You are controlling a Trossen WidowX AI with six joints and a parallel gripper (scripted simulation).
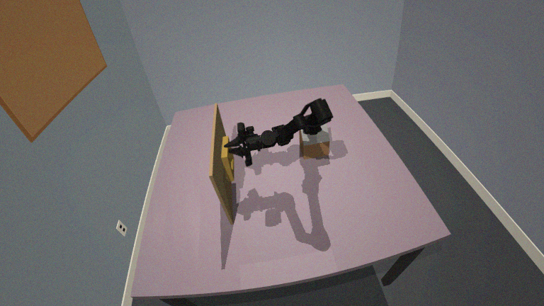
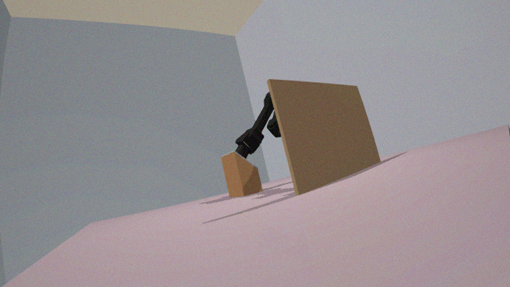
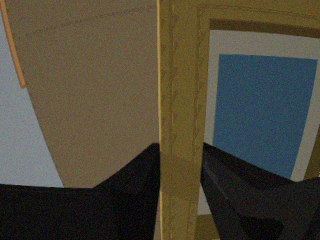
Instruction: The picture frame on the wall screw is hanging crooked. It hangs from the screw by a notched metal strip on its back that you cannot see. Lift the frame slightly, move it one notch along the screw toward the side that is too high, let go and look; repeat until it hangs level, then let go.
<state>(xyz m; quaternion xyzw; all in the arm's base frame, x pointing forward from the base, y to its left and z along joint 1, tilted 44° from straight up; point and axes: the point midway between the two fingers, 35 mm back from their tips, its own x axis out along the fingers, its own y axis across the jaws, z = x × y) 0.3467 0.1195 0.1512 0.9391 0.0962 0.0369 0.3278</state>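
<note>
Between the jaws of the gripper (image 1: 227, 148) (image 3: 181, 167) sits one side bar of the frame (image 1: 225, 148) (image 3: 181, 110), pinched firmly, a finger on either face of it. Behind the jaws' grip the frame hangs in front of the upright board (image 1: 216, 158) (image 2: 327, 133) (image 3: 95, 100), its blue picture (image 3: 265, 110) to one side of the fingers. The grip is made; lifting, shifting by a notch, letting go and looking are probably what remains of this round, and how many rounds are needed cannot be told. No lift shows clearly, and the screw and strip are hidden. The frame's face points back toward the arm. Its held bar runs nearly straight away from the fingertips in the wrist view, leaning only slightly; which way its long axis lies, and which side is too high, I cannot tell.
</note>
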